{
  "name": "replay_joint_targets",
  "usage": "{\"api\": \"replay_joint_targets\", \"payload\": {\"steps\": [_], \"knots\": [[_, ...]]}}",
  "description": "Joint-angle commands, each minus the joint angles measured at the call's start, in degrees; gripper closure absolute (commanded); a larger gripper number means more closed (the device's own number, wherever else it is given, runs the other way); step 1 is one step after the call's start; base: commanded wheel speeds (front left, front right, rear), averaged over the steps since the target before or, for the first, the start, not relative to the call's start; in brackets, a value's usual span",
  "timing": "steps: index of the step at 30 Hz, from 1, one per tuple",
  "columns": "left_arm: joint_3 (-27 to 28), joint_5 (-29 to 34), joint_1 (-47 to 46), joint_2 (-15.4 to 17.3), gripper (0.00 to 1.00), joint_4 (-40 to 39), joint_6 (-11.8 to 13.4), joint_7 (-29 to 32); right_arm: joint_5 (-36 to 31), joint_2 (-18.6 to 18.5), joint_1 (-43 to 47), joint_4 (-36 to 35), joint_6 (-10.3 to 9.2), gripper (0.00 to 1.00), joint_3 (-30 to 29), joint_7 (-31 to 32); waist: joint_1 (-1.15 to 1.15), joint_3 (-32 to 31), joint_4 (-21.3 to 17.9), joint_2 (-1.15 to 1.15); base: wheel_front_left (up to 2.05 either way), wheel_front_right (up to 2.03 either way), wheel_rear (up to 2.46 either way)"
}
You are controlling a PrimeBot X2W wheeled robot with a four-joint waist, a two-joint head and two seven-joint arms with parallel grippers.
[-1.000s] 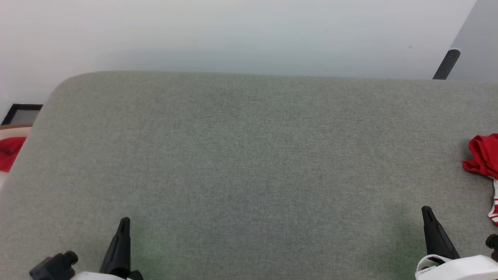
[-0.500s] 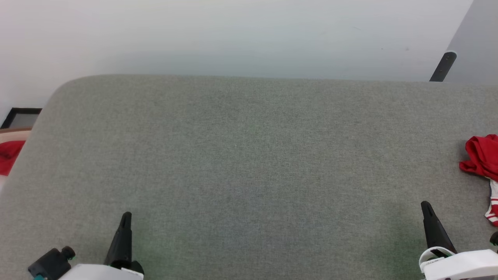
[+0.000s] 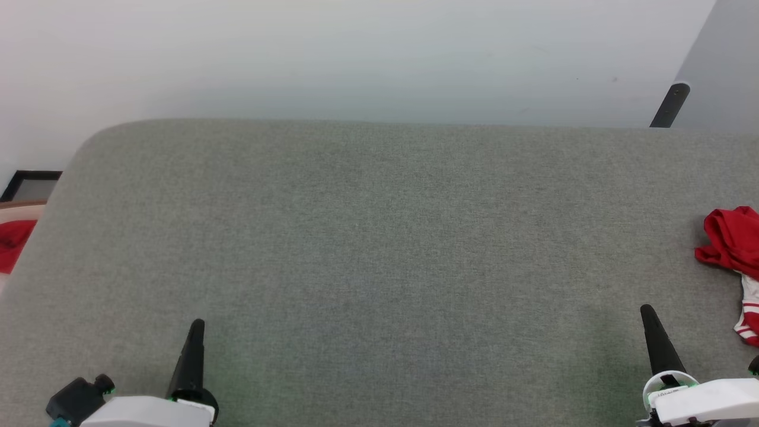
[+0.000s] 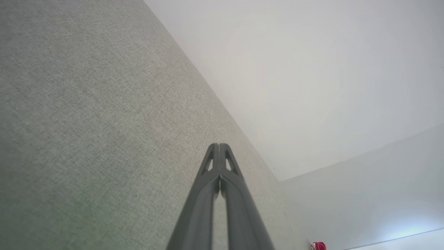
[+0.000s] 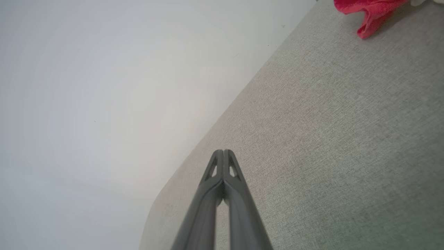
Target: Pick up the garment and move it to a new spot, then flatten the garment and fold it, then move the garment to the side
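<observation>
Garment (image 3: 732, 243): red with white striped trim, bunched at the far right edge of the grey table (image 3: 379, 237). It is partly cut off, and no flat fold shows.

Right gripper (image 3: 646, 311): nearest, close beside it, not touching, fingers pressed together, empty.

Left gripper (image 3: 197, 326): well apart on the other side, also pressed together and empty.

If a pick is due: spread the right fingers, pinch a raised ridge of cloth rather than trim alone, lift clear before carrying.
</observation>
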Motion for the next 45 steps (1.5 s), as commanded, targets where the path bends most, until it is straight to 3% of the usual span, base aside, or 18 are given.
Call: {"api": "replay_joint_targets", "payload": {"steps": [1, 45], "knots": [[0.4, -1.4, -1.2, 0.1, 1.00, -0.3, 0.0, 0.3, 1.6, -0.5, -1.4, -0.2, -0.01, 1.00, 0.0, 0.3, 0.00, -0.1, 0.0, 0.00, 0.00, 0.00, 0.00], [2.4, -21.1, -4.6, -3.2, 1.00, 2.5, 0.1, 6.6, 23.9, -0.3, -4.4, 4.2, -0.01, 1.00, -0.6, 3.4, 0.00, -1.9, -1.1, 0.00, 0.00, 0.00, 0.00]]}}
